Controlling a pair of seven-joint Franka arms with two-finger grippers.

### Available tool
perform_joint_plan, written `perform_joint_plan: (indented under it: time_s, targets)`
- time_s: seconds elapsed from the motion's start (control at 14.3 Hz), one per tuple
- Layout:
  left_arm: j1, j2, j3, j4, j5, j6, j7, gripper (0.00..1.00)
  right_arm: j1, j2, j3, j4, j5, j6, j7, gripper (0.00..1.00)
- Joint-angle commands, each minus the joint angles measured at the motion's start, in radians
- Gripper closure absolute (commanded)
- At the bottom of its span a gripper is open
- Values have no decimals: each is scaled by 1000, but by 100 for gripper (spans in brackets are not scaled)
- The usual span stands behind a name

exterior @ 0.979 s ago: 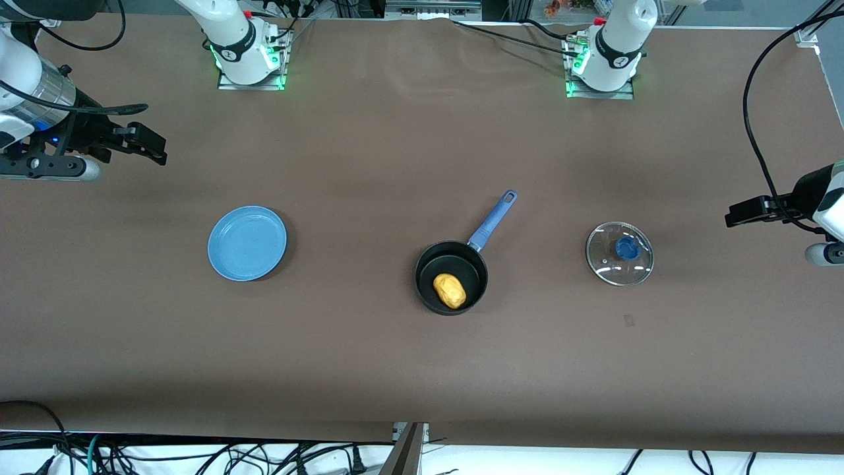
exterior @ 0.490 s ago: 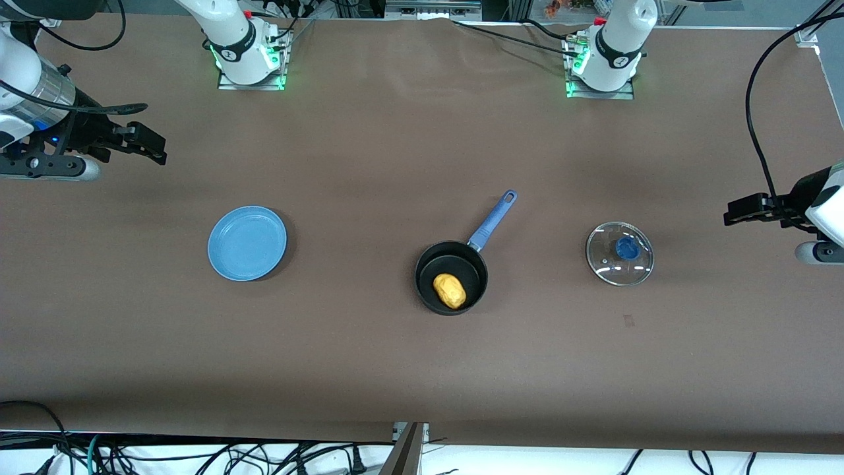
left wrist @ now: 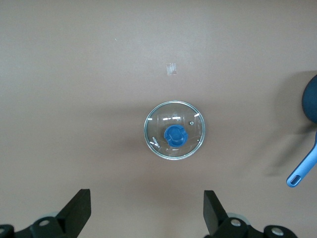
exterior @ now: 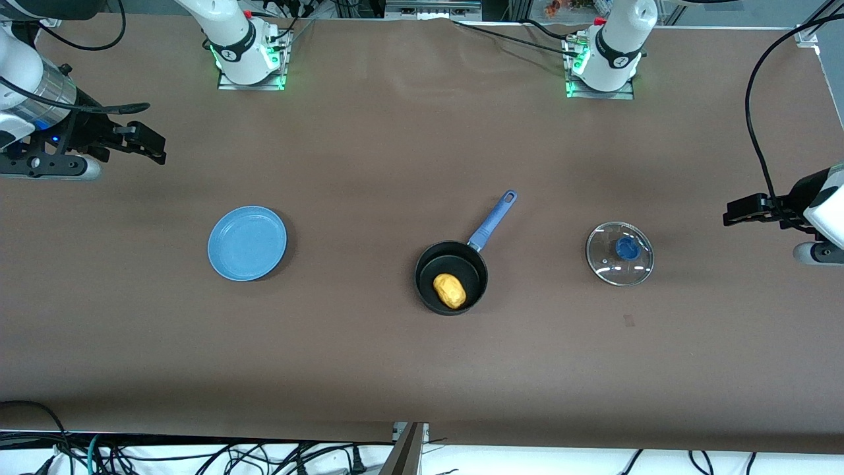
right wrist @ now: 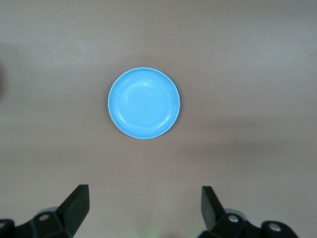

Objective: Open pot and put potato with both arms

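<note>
Right gripper (exterior: 153, 142) hangs at the frame's upper left, fingers spread wide, holding nothing. Then the blue plate (exterior: 247, 243), then mid-frame the pot (exterior: 452, 277) with the potato (exterior: 449, 290) sitting inside. Glass lid (exterior: 620, 253) lies flat on the table. Left gripper (exterior: 734, 214) at the right edge, also wide open.

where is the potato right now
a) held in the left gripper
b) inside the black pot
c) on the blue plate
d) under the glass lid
b: the potato lies inside the open pot, while the blue plate is bare, the glass lid rests on the table toward the left arm's end, and the left gripper and right gripper are both open and hold nothing.
</note>
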Motion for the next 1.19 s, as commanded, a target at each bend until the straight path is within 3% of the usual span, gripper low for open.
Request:
perform_joint_plan:
  time_s: [0.0,1.12]
  targets:
    - [-4,10,3,24,28,-1,19,0,4,8,1,34,-21,-27,-22,1]
    - [-10,12,1,24,30,-1,17,0,-3,0,-13,91,-19,-16,-57,0]
